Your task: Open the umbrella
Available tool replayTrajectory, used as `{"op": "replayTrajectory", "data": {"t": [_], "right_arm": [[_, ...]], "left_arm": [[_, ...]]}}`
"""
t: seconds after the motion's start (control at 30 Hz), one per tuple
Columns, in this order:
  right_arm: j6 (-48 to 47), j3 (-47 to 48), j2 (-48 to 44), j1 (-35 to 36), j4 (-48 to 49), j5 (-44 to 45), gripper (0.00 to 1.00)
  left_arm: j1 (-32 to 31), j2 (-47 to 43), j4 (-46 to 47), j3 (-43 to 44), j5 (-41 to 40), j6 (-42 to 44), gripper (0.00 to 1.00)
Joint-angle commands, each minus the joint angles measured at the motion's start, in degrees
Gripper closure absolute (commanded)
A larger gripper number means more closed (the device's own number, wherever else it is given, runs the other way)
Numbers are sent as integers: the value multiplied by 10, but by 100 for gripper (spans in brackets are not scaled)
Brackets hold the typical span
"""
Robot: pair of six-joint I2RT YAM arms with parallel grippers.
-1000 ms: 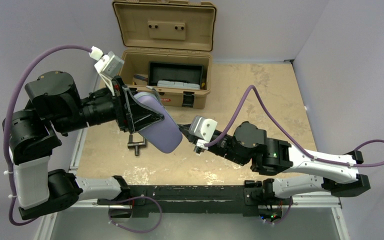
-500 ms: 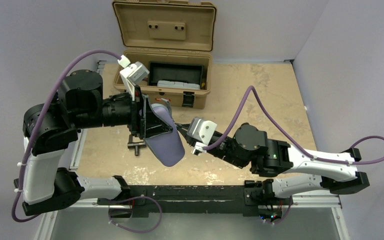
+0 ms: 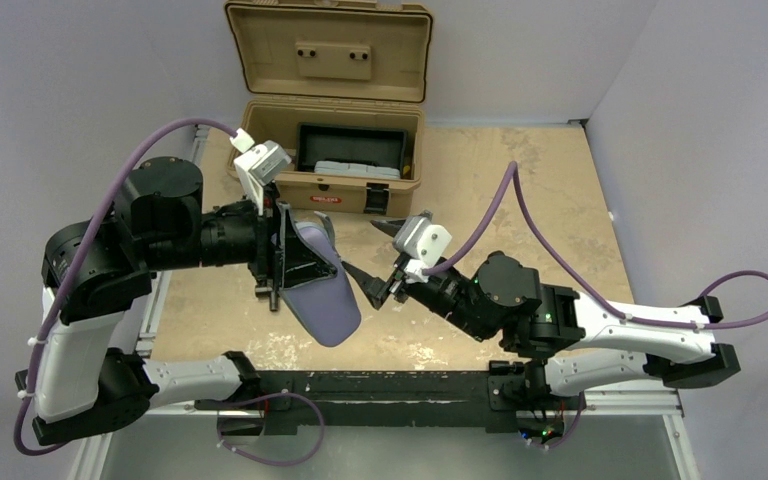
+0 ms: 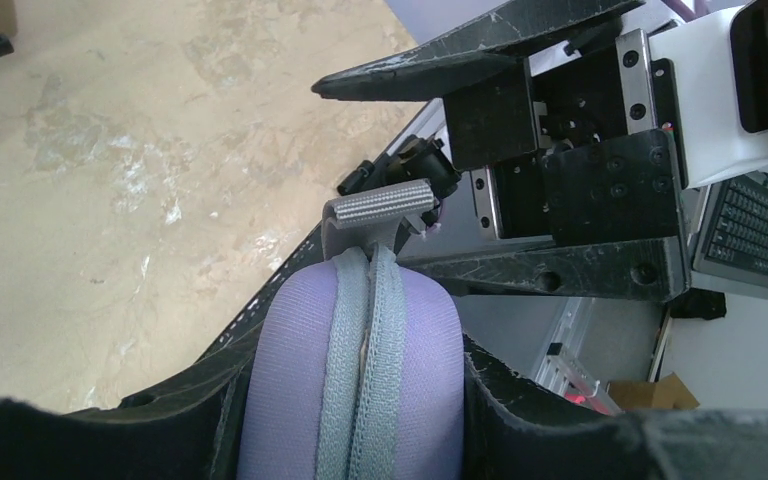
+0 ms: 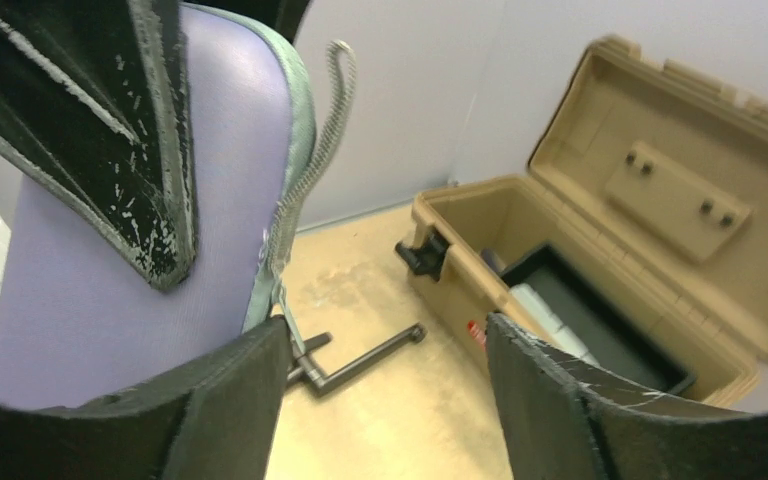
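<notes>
The left jaws are clamping the lavender case (image 3: 328, 305)
The right jaws are hanging parted just beside it

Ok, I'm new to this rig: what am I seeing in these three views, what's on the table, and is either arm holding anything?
These are two robot arms bolted to the near edge of a tan table. The wide picture comes from a fixed camera above and behind them. The other two come from a camera on each wrist. The left gripper is clamped on a lavender-grey oblong hard case with a grey zip seam. The right gripper stands open beside it, holding nothing. At the back sits an open tan plastic toolbox. A small black T-shaped metal tool lies on the table near the case. The umbrella shows in no view.
</notes>
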Motion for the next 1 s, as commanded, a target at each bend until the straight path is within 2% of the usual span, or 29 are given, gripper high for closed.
{"op": "replayTrajectory", "data": {"t": [0.0,0.13,0.33,0.53,0.67,0.8,0.97], "right_arm": [[148,-22,-23,3,-15,82,26],[317,-23,-29,2,-119,118,20],[473,-52,-64,2,-174,66,14],[545,-68,-59,-5,-201,11,10],[565,-92,-46,-53,-204,-57,9],[571,-156,-53,-141,-176,-157,9],[581,-181,-62,-161,-170,-168,7]], "left_arm": [[13,-18,63,-31,-23,-28,100],[34,-41,78,-80,-45,-45,100],[66,-82,129,-202,-65,-96,100],[75,-99,166,-330,-81,-138,100],[79,-79,199,-399,-41,-151,100],[80,-27,175,-425,-51,-173,100],[80,65,116,-422,-87,-205,100]]}}
